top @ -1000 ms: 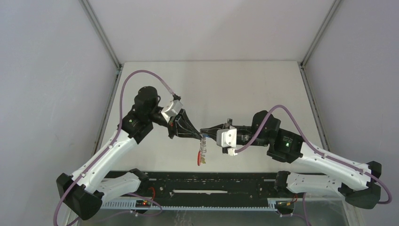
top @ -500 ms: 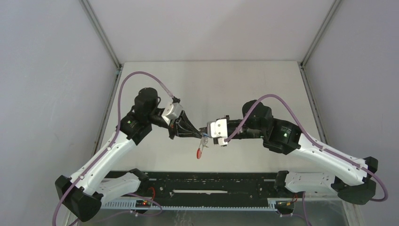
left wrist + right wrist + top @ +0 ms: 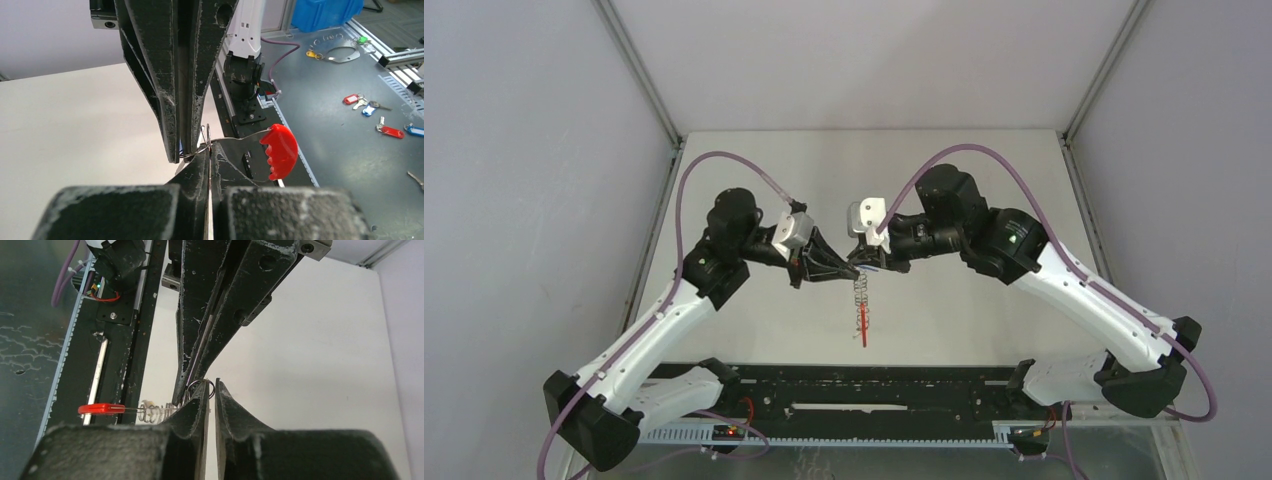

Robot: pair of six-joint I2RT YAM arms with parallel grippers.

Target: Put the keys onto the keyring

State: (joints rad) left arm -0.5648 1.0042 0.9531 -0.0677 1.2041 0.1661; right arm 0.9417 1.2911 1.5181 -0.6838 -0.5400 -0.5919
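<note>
The keyring hangs over the middle of the table, wire clips (image 3: pixel 861 292) above, red band (image 3: pixel 864 328) below. My left gripper (image 3: pixel 835 268) is shut on its top wire, which the left wrist view shows pinched at my fingertips (image 3: pixel 209 150), the red band (image 3: pixel 280 150) off to the right. My right gripper (image 3: pixel 871 264) meets it tip to tip from the right. Its jaws (image 3: pixel 210 384) stand slightly apart, with a small split ring (image 3: pixel 202 385) at their tips. A blue sliver (image 3: pixel 180 148), likely one of the keys, peeks beside the right fingers (image 3: pixel 160 90). The rest of the keys is hidden.
A black rail (image 3: pixel 854 385) runs along the near table edge below the hanging keyring. Metal frame posts (image 3: pixel 639 75) rise at the back corners. Beyond the table, loose tagged keys (image 3: pixel 350 99) lie on a dark metal surface.
My right gripper turned, and still meets the left from the right. Its jaws parted slightly. The keyring turned edge-on and hangs straight down.
</note>
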